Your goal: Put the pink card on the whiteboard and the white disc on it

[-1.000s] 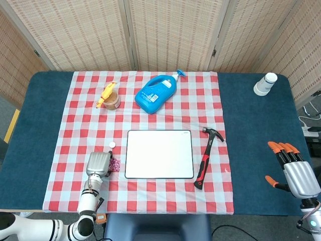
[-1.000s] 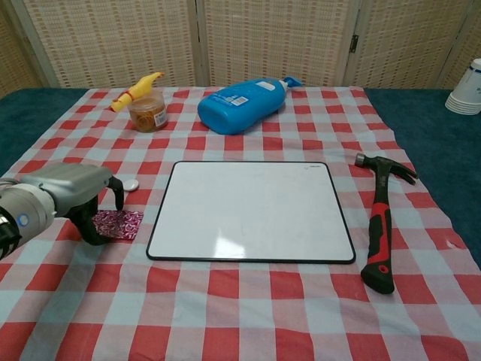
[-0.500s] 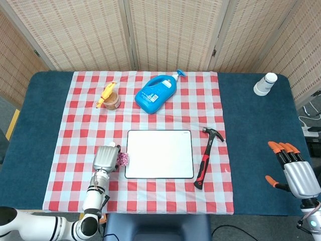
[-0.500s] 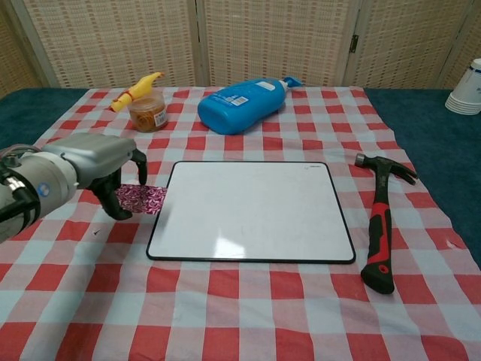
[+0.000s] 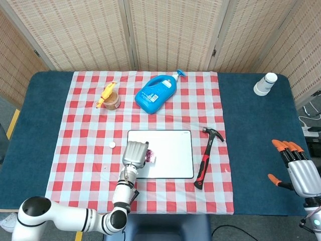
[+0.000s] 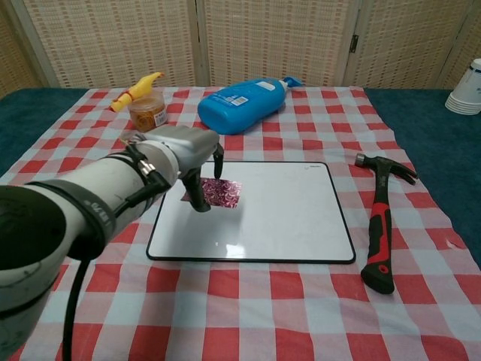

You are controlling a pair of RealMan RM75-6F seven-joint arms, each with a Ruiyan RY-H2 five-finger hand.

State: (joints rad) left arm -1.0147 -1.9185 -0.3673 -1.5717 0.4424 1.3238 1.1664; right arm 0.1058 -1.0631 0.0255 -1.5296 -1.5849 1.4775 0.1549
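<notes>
I've got the pink card [image 6: 219, 192] pinched in the left robot hand [image 6: 188, 154] over the whiteboard [image 6: 285, 218], so I'd lower it flat w/ room for the disc [image 5: 112, 144], then let go

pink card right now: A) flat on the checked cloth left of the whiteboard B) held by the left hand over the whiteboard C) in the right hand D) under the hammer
B: the left hand pinches the pink card over the left part of the whiteboard; whether the card touches the board I cannot tell. The hammer lies apart to the right, and the right hand holds nothing.
</notes>
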